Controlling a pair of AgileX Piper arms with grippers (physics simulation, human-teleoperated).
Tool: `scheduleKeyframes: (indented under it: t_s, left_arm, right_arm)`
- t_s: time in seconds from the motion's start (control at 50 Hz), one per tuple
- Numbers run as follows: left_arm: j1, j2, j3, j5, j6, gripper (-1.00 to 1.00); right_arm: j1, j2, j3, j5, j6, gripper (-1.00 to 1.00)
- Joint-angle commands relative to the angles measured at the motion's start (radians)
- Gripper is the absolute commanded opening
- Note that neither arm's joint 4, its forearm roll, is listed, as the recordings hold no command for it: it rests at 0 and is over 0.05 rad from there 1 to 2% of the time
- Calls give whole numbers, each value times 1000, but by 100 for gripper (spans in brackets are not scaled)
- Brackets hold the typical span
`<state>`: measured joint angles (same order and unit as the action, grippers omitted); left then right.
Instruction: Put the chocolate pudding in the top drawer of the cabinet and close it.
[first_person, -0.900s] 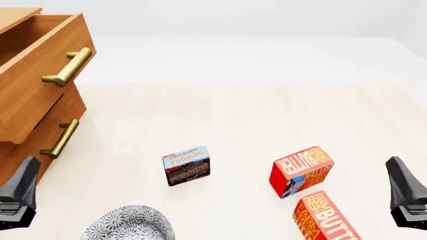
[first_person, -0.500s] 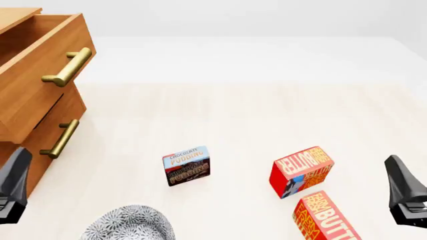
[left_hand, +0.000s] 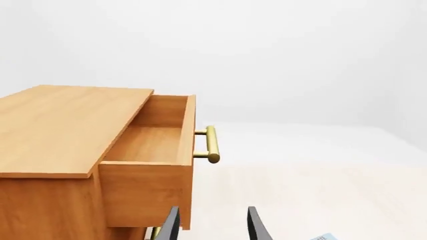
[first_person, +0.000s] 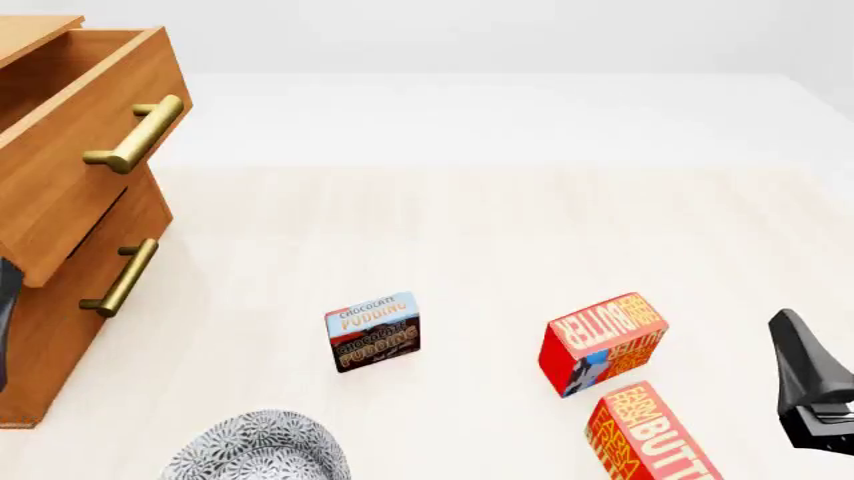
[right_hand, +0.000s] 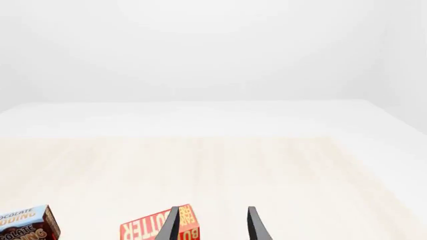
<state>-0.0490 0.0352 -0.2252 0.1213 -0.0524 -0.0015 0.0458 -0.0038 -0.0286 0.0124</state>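
Pale wood table (first_person: 507, 230) in a plain white room. The pudding (first_person: 372, 331) sits on it, well clear of the cabinet (first_person: 54, 300), whose top drawer (left_hand: 150, 150) is pulled out. Left gripper (left_hand: 212, 227) and right gripper (right_hand: 212, 225) both gape, holding nothing.

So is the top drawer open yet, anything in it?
Open: the top drawer juts out from the cabinet. Its visible floor is bare; the front portion is hidden.
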Motion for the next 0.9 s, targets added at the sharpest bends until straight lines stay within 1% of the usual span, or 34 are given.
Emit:
scheduleKeyframes:
  t_s: [0.02, 0.04, 0.06, 0.1, 0.12, 0.14, 0.16, 0.18, 0.2, 0.26, 0.28, 0.34, 0.36, 0.42, 0.46, 0.5, 0.56, 0.58, 0.6, 0.62, 0.64, 0.66, 0.68, 0.72, 0.74, 0.8, 0.82, 0.9]
  left_arm:
    - [30, 115, -118, 37, -19, 100]
    - [22, 115, -158, 61, 3, 100]
    - [26, 114, -179, 74, 17, 100]
    - [17, 129, -230, 101, 19, 100]
    - [30, 137, -250, 113, 46, 100]
    - [30, 137, -250, 113, 46, 100]
    - [10, 133, -292, 141, 44, 100]
    - [4, 139, -313, 156, 56, 100]
    - [4, 139, -314, 157, 56, 100]
    - [-14, 172, -363, 187, 42, 100]
    - [-17, 177, -388, 201, 66, 100]
    - [-30, 174, -443, 239, 83, 100]
    - [-31, 183, -457, 248, 63, 100]
    - [-33, 190, -479, 265, 70, 100]
    - [-25, 199, -506, 280, 79, 100]
    - [-15, 225, -542, 297, 69, 100]
    - [1, 249, -605, 325, 99, 100]
    - [1, 249, -605, 325, 99, 100]
    - [7, 258, -631, 333, 139, 100]
    - [33, 270, -641, 335, 154, 100]
    - [33, 270, -642, 335, 154, 100]
    - [19, 289, -664, 345, 122, 100]
    - [19, 292, -673, 348, 141, 100]
    - [25, 298, -680, 351, 146, 100]
    - [18, 326, -707, 369, 132, 100]
    - [8, 364, -751, 403, 113, 100]
    - [16, 378, -769, 416, 113, 100]
    - [23, 398, -805, 447, 94, 100]
  right_arm:
    - [0, -9, 1, 6, -2, 100]
    - [1, -9, 1, 6, -2, 100]
    - [0, -9, 1, 6, -2, 100]
    - [0, -9, 1, 6, -2, 100]
    - [0, -10, 1, 7, -2, 100]
    - [0, -10, 1, 7, -2, 100]
    - [0, -9, 1, 7, -2, 100]
    - [0, -9, 1, 6, -2, 100]
    - [0, -9, 1, 6, -2, 100]
    - [0, -10, 1, 7, -2, 100]
    - [0, -10, 1, 7, -2, 100]
    - [0, -9, 1, 6, -2, 100]
    - [0, -9, 1, 6, -2, 100]
    - [0, -10, 1, 7, -2, 100]
    - [0, -10, 1, 7, -2, 100]
    - [0, -9, 1, 6, -2, 100]
    - [0, -10, 1, 7, -2, 100]
    - [0, -10, 1, 7, -2, 100]
    - [0, -10, 1, 7, -2, 100]
    - [0, -9, 1, 7, -2, 100]
    - [0, -9, 1, 7, -2, 100]
    - [0, -9, 1, 6, -2, 100]
    - [0, -9, 1, 6, -2, 100]
    - [0, -10, 1, 7, -2, 100]
    - [0, -9, 1, 7, -2, 100]
    - [0, -9, 1, 6, -2, 100]
    - [0, -10, 1, 7, -2, 100]
    - [0, -9, 1, 7, -2, 100]
